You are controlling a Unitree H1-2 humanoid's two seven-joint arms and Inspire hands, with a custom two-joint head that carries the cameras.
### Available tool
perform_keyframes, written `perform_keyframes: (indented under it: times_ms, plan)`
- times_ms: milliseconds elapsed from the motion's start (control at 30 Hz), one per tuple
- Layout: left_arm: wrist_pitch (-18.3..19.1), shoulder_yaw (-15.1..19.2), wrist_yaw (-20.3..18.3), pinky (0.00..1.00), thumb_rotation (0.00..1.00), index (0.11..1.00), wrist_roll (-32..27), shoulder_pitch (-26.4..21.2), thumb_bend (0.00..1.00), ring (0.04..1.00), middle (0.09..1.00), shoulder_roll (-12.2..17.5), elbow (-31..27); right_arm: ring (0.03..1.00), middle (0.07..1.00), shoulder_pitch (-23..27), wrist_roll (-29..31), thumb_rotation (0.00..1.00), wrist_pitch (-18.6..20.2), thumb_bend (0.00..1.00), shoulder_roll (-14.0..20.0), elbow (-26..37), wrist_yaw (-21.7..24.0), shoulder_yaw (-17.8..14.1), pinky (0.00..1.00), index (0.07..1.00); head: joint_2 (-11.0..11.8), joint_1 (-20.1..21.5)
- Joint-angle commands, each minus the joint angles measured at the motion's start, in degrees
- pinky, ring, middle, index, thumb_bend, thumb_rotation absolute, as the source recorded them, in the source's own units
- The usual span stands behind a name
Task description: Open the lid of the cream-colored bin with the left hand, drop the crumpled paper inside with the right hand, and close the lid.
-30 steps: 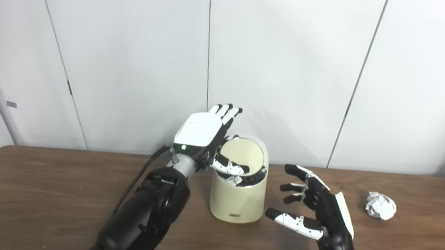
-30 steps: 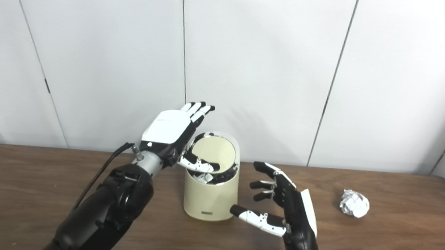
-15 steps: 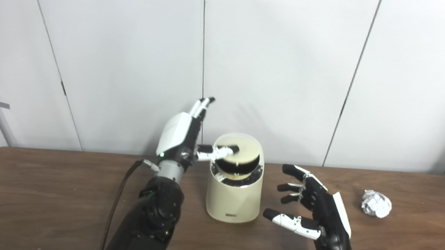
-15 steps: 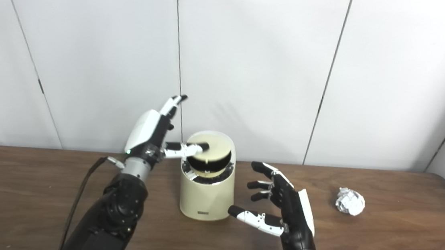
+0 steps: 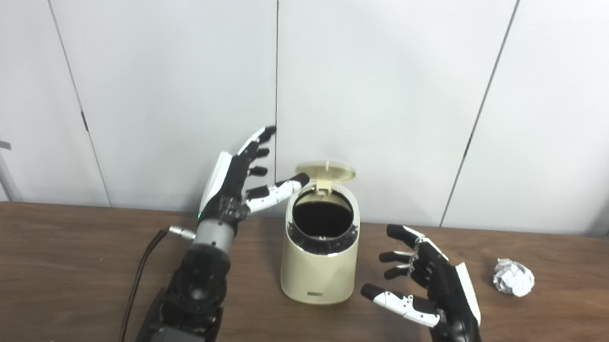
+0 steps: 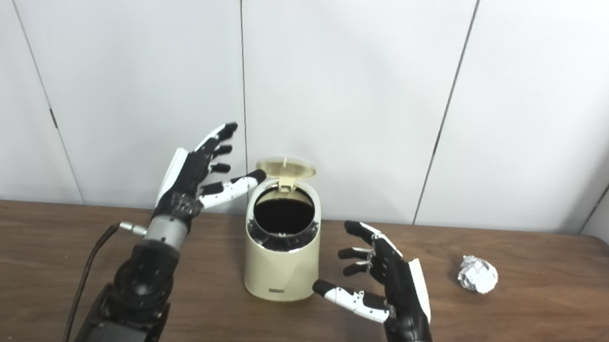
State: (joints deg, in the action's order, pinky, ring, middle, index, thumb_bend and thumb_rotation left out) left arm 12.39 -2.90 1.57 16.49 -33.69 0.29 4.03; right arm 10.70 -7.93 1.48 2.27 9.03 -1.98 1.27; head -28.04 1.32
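The cream-colored bin (image 5: pixel 318 266) stands mid-table, its round lid (image 5: pixel 325 171) flipped up at the back and its dark inside showing. My left hand (image 5: pixel 237 184) is open just left of the bin, its thumb tip beside the raised lid's left edge. My right hand (image 5: pixel 429 284) is open and empty, hovering right of the bin with fingers spread toward it. The crumpled paper (image 5: pixel 513 277) lies on the table at the right, apart from the right hand. The same scene shows in the right eye view, with the bin (image 6: pixel 281 257) and the paper (image 6: pixel 477 274).
The brown wooden table (image 5: pixel 52 281) runs across the view. A white panelled wall (image 5: pixel 399 91) stands close behind the bin. A black cable (image 5: pixel 137 283) trails from the left wrist.
The lid has swung from partly raised to fully upright. My left hand has drawn back to the left of the bin and turned edge-on. The right hand has stayed put.
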Motion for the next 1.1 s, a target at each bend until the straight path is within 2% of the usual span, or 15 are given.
perform_keyframes:
  times_ms: [0,67,133,233,300,433,633,800,1067]
  plan:
    - [-0.8,1.2,-0.8,0.8,0.31,0.908,-3.1,-0.7,0.66,0.865,0.886,0.2,-3.2,0.644,0.804,1.5,0.2,0.18,-1.8,0.73,-0.1,1.0,0.0,0.0,0.51,0.75,-0.1,0.1]
    - [-2.1,1.7,-1.4,0.79,0.32,0.903,-5.5,0.9,0.66,0.866,0.882,0.3,-4.0,0.645,0.805,1.5,0.2,0.19,-1.8,0.73,0.0,1.0,0.0,-0.1,0.51,0.752,-0.1,-0.1]
    - [-3.4,2.0,-1.6,0.73,0.32,0.893,-7.0,2.3,0.66,0.846,0.869,0.5,-4.5,0.645,0.803,1.5,0.3,0.19,-1.4,0.73,0.0,1.1,0.0,-0.1,0.51,0.752,-0.2,-0.2]
    - [-4.8,2.0,-1.8,0.71,0.37,0.898,-8.1,4.6,0.69,0.834,0.862,1.0,-5.2,0.645,0.803,1.4,0.8,0.17,-2.0,0.73,0.1,0.8,0.2,-0.2,0.51,0.747,0.0,-0.3]
    - [-6.0,1.8,-1.8,0.79,0.42,0.913,-8.3,5.7,0.71,0.854,0.871,1.4,-5.2,0.645,0.805,1.4,0.7,0.15,-2.1,0.72,0.2,0.8,0.2,-0.1,0.52,0.749,-0.1,-0.4]
    - [-8.9,1.8,-1.9,0.88,0.46,0.935,-8.8,7.9,0.75,0.884,0.885,2.0,-4.6,0.642,0.805,1.2,0.4,0.13,-2.2,0.72,0.5,0.9,0.3,0.0,0.52,0.751,-0.1,-0.5]
    - [-11.4,2.2,-2.1,0.91,0.48,0.963,-10.2,11.2,0.78,0.919,0.912,2.8,-4.5,0.644,0.809,1.0,0.3,0.12,-2.1,0.71,1.0,1.2,0.5,0.0,0.52,0.757,0.0,-0.3]
    - [-12.9,2.7,-2.6,0.92,0.45,0.984,-12.2,13.8,0.8,0.926,0.928,2.8,-4.0,0.646,0.811,0.9,0.3,0.11,-2.4,0.71,1.2,1.0,0.5,-0.1,0.52,0.76,0.5,0.4]
    - [-17.1,2.2,-2.8,0.73,0.38,0.953,-12.4,17.9,0.79,0.851,0.889,3.1,-3.2,0.661,0.816,0.8,1.9,0.1,-3.8,0.72,1.2,-0.6,0.6,-0.5,0.55,0.771,1.3,0.8]
